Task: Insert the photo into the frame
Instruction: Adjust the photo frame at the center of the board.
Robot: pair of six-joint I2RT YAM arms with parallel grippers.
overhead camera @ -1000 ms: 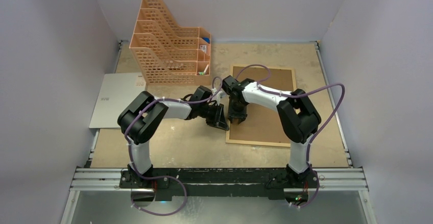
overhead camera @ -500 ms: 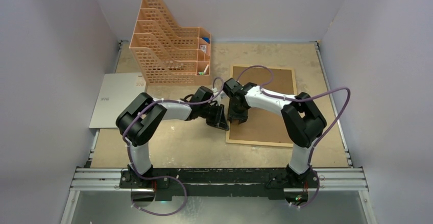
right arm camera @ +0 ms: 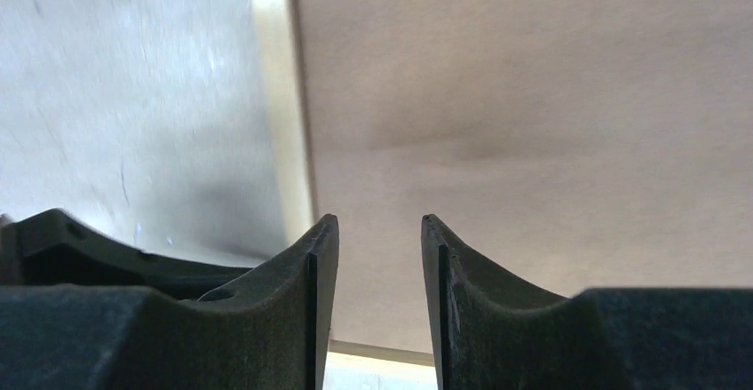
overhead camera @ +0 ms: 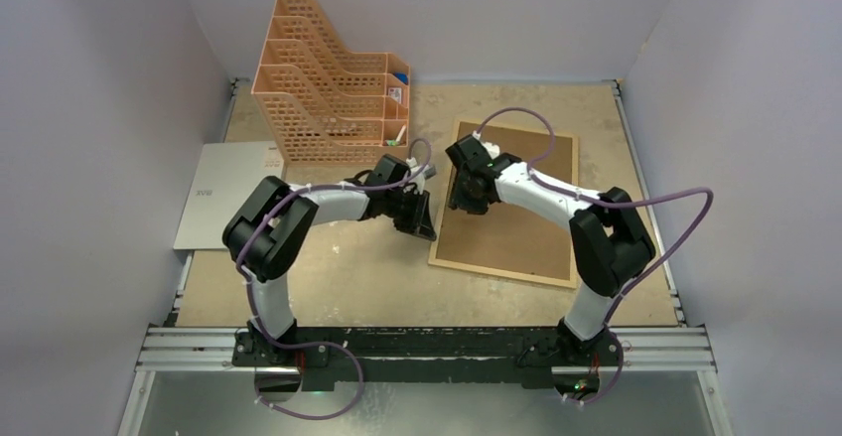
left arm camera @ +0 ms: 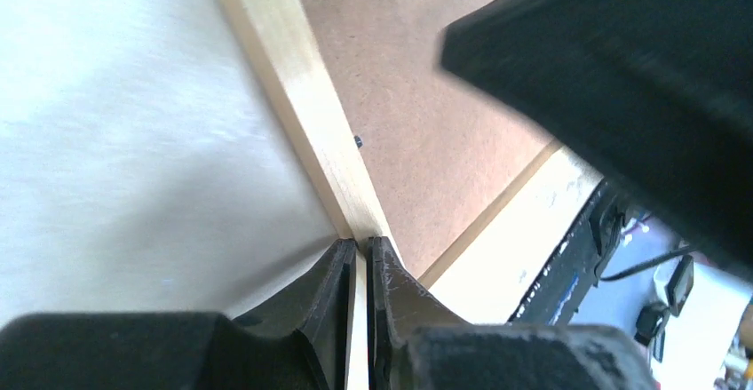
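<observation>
1. The left claw (left arm camera: 362, 248) is pinching the frame's (left arm camera: 302, 97) light-wood rail near a corner, its jaws almost closed.
2. The right claw (right arm camera: 379, 226) is hanging half open and empty over the brown backing board (right arm camera: 533, 97).
3. The frame is lying skewed on the right half of the beige bench (overhead camera: 348, 277).
4. A pale sheet (overhead camera: 228, 193) at the left is bearing print too small to read, and an orange organizer (overhead camera: 318, 78) is standing behind it, with lilac walls closing the bench in.

Orange lattice file organizer (overhead camera: 323, 88) upright at far left of table (overhead camera: 377, 277), small items in its right-hand compartments (overhead camera: 396, 93), too small to identify. Pale grey sheet (overhead camera: 226, 193) flat at left table edge, just beside organizer's near-left corner. Brown fibreboard panel (overhead camera: 516, 218) flat right of centre, skewed to table edges. Metal rail (overhead camera: 427, 347) along near edge.
</observation>
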